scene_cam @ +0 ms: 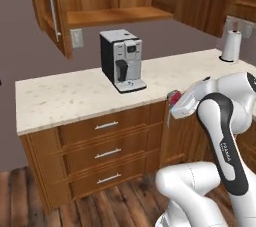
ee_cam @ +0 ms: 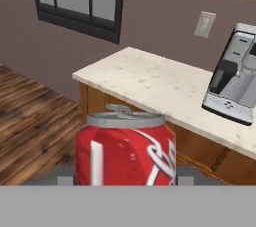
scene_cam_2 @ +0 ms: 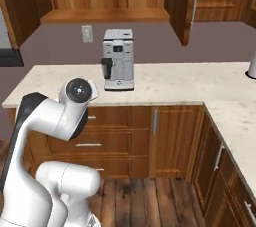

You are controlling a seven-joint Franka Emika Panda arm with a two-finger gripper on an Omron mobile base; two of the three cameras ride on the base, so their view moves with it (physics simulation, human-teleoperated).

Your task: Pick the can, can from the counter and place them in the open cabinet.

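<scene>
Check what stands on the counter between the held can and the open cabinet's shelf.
In the left base view, the coffee machine stands on the counter, between the can clamped in the gripper and the open cabinet above. Otherwise that stretch looks bare.

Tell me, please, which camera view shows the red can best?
The hand view: the can is close and large there, silver top and white markings plain. The left base view gives a small red part beside the gripper. The right base view adds nothing clear.
</scene>
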